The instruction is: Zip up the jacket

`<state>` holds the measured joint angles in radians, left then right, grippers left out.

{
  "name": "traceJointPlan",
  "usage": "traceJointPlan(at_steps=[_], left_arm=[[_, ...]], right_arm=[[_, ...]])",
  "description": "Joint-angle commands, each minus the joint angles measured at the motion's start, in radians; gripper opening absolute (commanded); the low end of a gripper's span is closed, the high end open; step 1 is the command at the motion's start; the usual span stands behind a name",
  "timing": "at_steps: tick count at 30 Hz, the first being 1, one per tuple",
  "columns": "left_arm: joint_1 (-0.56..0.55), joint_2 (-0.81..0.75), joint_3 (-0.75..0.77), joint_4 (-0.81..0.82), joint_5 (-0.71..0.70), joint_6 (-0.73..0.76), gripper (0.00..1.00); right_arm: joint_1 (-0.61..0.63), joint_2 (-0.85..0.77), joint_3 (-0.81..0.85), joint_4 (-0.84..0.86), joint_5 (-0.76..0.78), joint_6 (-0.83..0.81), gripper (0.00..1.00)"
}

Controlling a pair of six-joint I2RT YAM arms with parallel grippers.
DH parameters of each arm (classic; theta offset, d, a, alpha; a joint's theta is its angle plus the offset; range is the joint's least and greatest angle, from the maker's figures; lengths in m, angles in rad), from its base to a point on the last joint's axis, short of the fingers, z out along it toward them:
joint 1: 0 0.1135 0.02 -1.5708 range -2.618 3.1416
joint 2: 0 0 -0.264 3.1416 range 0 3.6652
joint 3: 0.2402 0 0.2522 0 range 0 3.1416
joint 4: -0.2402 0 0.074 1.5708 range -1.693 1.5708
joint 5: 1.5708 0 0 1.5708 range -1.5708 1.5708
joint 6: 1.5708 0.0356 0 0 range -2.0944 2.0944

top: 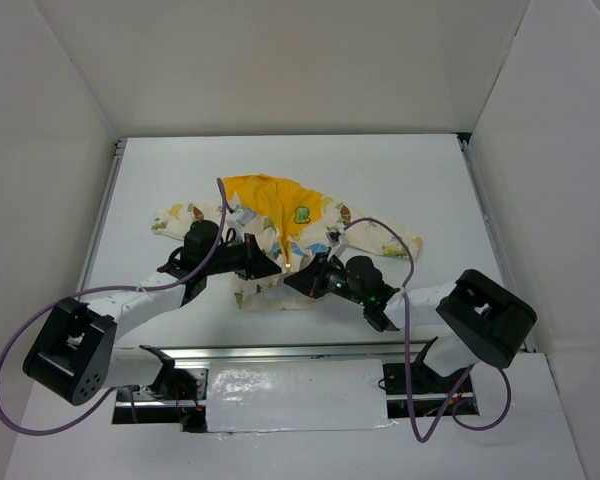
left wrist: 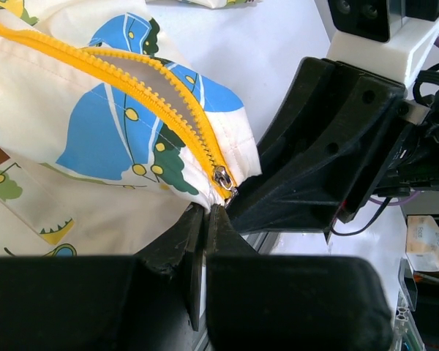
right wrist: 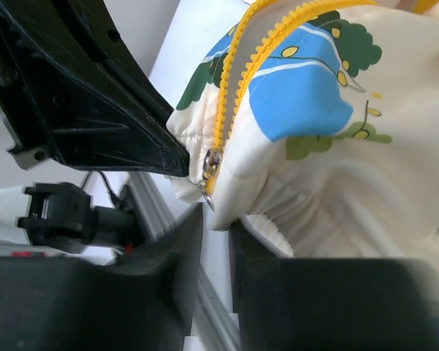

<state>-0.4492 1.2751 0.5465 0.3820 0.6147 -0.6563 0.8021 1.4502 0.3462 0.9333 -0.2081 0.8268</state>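
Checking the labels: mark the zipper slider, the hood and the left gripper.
Slider (left wrist: 223, 178): left wrist view, its metal body.
Hood (top: 265, 195): top external view, its yellow middle.
Left gripper (left wrist: 205, 212): left wrist view, between its fingertips.

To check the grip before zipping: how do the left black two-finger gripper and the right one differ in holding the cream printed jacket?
The left gripper has its fingers almost together on the cream printed jacket hem; the right gripper has them wider, with hem cloth between. In the top view the left gripper reaches in from the left, the right gripper from the right. Both pinch beside the silver zipper slider.
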Motion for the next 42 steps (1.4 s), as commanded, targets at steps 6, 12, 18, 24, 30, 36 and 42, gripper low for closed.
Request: traceJointPlan(at_steps=[6,12,18,24,30,36,42], left_arm=[[-0.009,0.007,0.038,0.04,0.022,0.021,0.0],[-0.009,0.004,0.026,0.043,0.028,0.03,0.0],[-0.013,0.003,0.013,0.058,0.046,0.043,0.0],[-0.022,-0.006,0.0,0.072,0.066,0.055,0.0],[-0.04,-0.023,-0.013,0.075,0.08,0.072,0.0],[-0.049,-0.029,-0.025,0.077,0.083,0.075,0.0],[-0.057,-0.023,-0.033,0.084,0.091,0.075,0.0]], right_arm=[[0.02,-0.019,-0.018,0.076,0.039,0.044,0.0],[0.02,-0.074,0.0,0.017,0.012,0.161,0.0],[0.016,-0.148,0.097,-0.219,-0.025,0.228,0.0],[-0.018,-0.192,0.174,-0.401,-0.05,0.288,0.0],[-0.078,-0.172,0.217,-0.476,-0.12,0.392,0.0],[-0.162,-0.097,0.244,-0.449,-0.272,0.5,0.0],[-0.184,-0.065,0.295,-0.514,-0.34,0.545,0.0]])
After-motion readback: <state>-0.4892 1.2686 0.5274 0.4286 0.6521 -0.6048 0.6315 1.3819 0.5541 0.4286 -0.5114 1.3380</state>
